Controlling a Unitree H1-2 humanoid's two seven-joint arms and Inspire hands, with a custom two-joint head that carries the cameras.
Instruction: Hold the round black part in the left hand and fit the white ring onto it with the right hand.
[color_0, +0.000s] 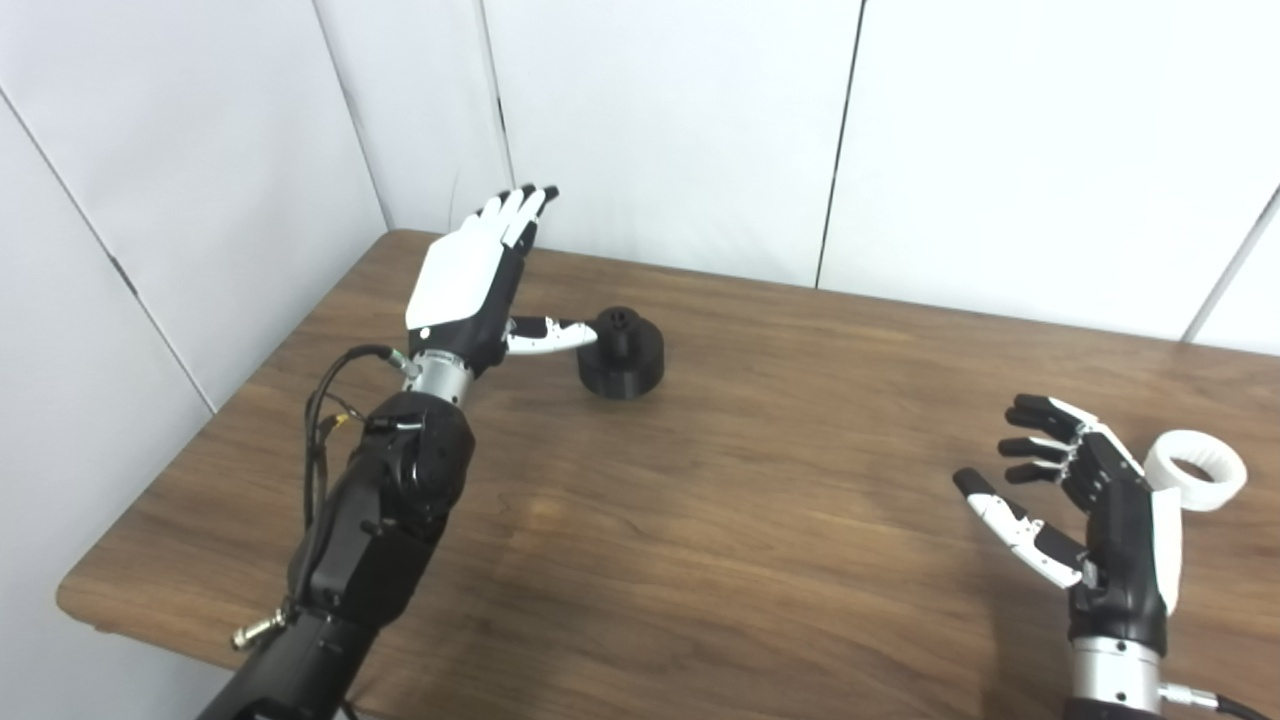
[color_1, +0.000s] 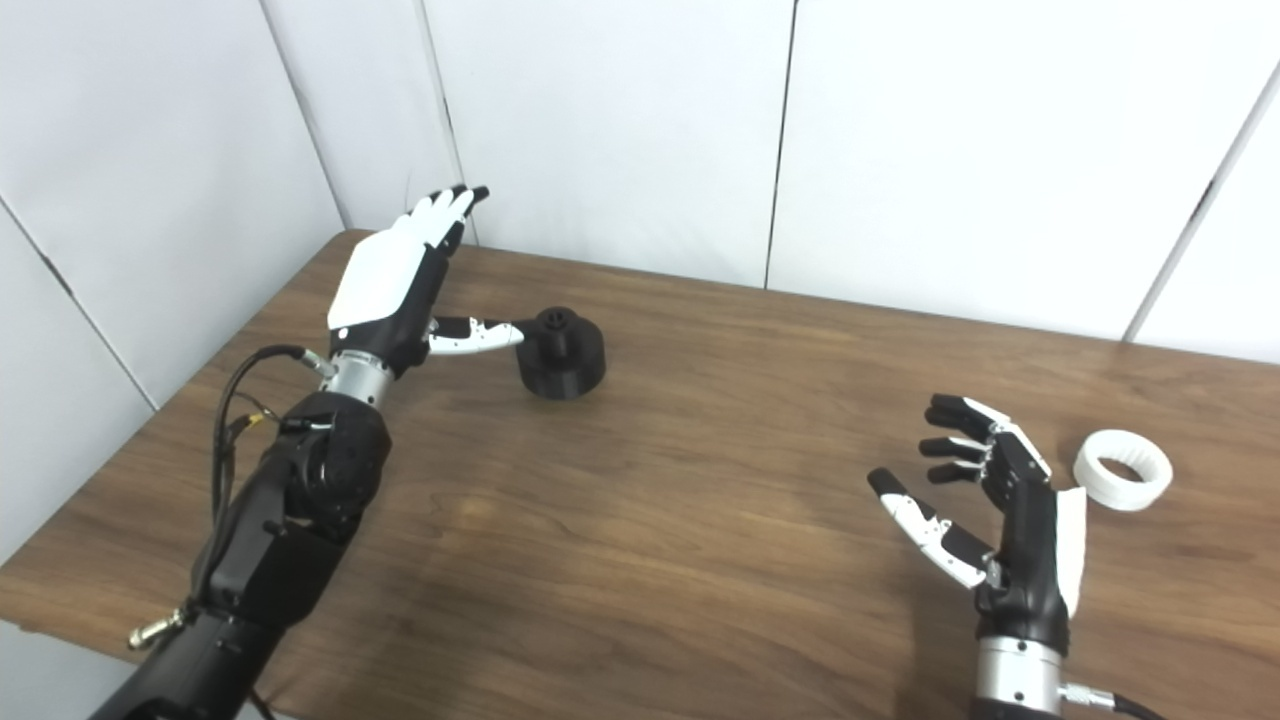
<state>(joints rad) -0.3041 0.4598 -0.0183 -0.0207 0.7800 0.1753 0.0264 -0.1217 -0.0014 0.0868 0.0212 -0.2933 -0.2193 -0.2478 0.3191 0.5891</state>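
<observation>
Reach is what matters here: the round black part stands on the desk toward the far left, its narrower hub pointing up, just to the right of the left robot hand. That hand is spread flat and holds nothing, its thumb stretched toward the part's hub and apparently at or very near it. The white ring lies flat on the desk at the right side, just beyond and to the right of the right robot hand, which is also empty, with loosely curled, parted fingers. Each hand is nearer its own piece, so neither likely needs to cross over; nothing is grasped yet.
</observation>
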